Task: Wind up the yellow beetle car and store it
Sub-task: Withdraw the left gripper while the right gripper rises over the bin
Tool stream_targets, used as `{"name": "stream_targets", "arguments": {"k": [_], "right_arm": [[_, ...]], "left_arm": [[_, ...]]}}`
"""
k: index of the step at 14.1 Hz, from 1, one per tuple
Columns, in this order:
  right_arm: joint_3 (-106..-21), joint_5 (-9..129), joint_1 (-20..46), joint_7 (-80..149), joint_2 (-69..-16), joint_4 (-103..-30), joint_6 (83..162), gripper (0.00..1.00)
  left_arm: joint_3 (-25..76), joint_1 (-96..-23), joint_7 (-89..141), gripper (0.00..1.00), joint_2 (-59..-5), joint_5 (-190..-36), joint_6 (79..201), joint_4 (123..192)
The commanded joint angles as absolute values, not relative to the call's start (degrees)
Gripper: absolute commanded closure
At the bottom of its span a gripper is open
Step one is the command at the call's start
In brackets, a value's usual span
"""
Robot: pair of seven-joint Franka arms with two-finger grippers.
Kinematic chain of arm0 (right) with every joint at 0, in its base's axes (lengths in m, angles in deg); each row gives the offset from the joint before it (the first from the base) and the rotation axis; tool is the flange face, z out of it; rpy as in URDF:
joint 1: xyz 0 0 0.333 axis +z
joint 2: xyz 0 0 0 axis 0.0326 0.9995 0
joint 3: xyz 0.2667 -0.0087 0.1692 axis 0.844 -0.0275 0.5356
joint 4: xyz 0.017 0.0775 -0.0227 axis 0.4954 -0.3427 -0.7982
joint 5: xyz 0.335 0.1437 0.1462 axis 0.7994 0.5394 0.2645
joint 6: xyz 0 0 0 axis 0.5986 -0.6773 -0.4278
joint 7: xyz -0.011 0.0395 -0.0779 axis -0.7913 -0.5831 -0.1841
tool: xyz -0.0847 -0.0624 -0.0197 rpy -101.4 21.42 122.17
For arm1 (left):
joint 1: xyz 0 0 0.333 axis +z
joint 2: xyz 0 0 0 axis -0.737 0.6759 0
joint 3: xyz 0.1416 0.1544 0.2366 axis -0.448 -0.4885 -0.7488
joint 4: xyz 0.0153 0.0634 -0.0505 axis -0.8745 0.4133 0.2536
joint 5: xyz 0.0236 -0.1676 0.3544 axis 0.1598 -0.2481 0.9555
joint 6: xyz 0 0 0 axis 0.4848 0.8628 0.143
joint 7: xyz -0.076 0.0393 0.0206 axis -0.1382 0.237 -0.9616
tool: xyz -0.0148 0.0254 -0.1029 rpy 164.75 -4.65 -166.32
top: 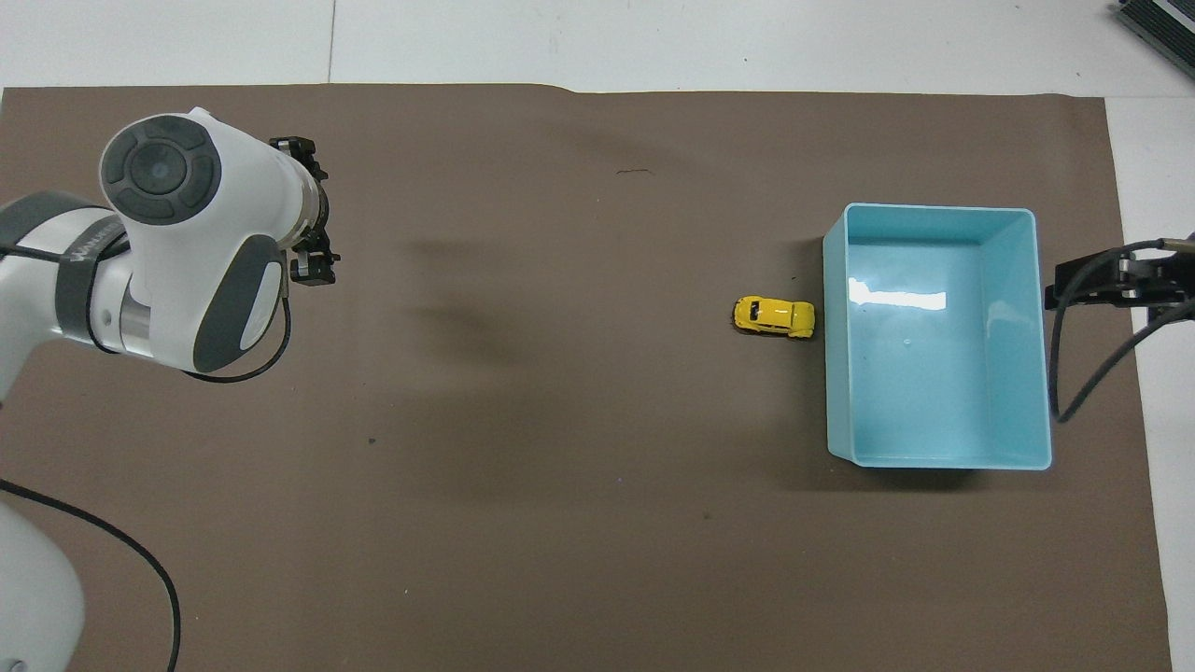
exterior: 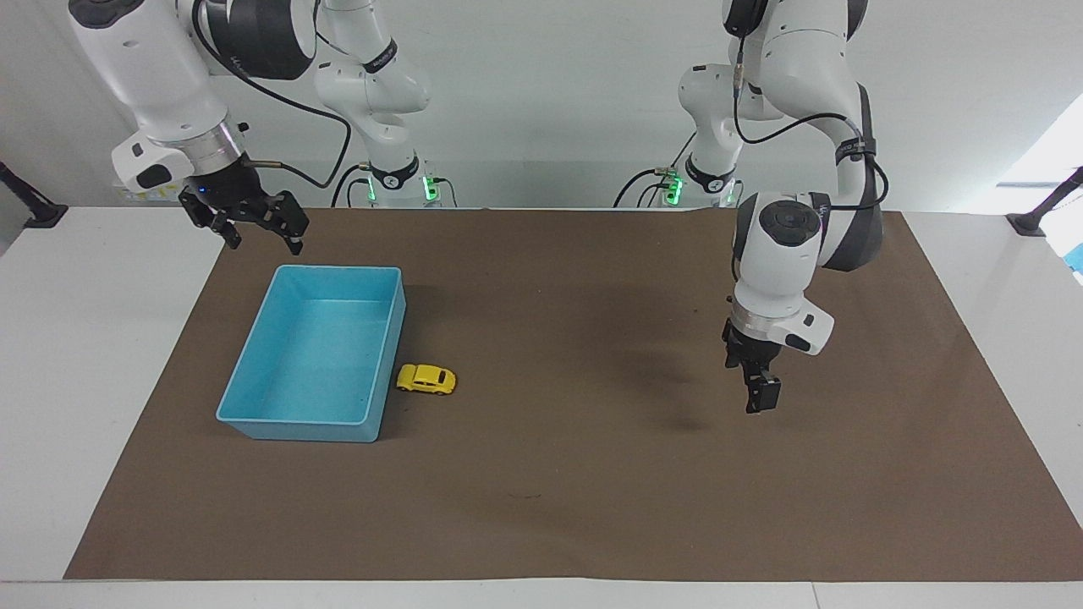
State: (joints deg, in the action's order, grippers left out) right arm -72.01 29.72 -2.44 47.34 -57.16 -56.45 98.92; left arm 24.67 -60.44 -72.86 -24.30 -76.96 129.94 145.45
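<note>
The yellow beetle car (exterior: 426, 379) (top: 774, 316) stands on its wheels on the brown mat, beside the long wall of the light blue bin (exterior: 338, 269) (top: 934, 210) that faces the left arm's end. A sliver of mat shows between car and wall. My left gripper (exterior: 759, 397) hangs open and empty over bare mat toward the left arm's end of the table, well away from the car. Both of its fingertips (top: 315, 269) peek out from under the wrist in the overhead view. My right gripper (exterior: 262, 245) waits open and empty in the air beside the bin, over the mat's edge.
The brown mat (exterior: 592, 507) (top: 560, 523) covers most of the white table (exterior: 76, 355). The bin holds nothing. Cables hang from both wrists.
</note>
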Motion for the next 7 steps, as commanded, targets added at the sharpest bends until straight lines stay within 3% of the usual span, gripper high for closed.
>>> {"name": "stream_targets", "arguments": {"k": [1,7], "right_arm": [[-71.4,29.8,-3.0,47.9,-57.8,-56.6,98.3,0.00],[-71.0,29.8,-2.4,47.8,-57.9,-56.6,98.2,0.00]], "left_arm": [[25.0,-59.6,-71.0,0.00,-26.1,-75.1,128.0,142.5],[24.6,-57.7,-60.0,0.00,-31.4,-75.3,125.5,142.1]]}}
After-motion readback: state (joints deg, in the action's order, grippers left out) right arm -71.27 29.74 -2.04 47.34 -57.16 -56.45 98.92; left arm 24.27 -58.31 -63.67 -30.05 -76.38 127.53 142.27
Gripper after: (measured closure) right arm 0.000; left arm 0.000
